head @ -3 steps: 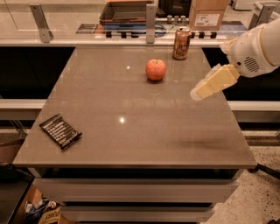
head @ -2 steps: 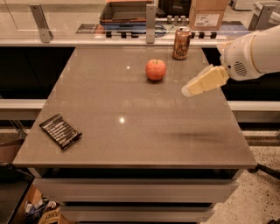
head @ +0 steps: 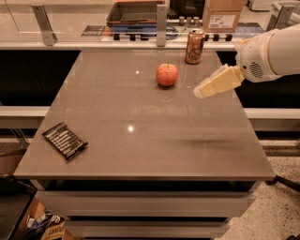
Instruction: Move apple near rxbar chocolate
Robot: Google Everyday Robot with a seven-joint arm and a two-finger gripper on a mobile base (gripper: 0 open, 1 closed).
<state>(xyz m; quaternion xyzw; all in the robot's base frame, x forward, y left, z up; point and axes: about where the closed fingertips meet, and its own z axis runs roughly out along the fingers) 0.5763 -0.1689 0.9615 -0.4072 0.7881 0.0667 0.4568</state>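
Note:
A small red-orange apple (head: 167, 74) with a short stem sits on the grey table (head: 145, 140), toward its far middle. The rxbar chocolate (head: 64, 140), a flat black bar with white text lines, lies near the table's front left corner, far from the apple. My gripper (head: 202, 91) comes in from the right on a white arm, hovering above the table a little right of the apple and slightly nearer, with its cream-coloured fingers (head: 219, 82) pointing left toward it. It touches nothing.
An orange-brown drink can (head: 194, 46) stands at the table's far edge, behind and right of the apple. Beyond the table runs a counter with a dark tray (head: 133, 11) and a cardboard box (head: 222, 14). Clutter lies on the floor at front left.
The gripper has moved left across the right side of the table, coming closer to the apple. The apple, bar and can have not moved.

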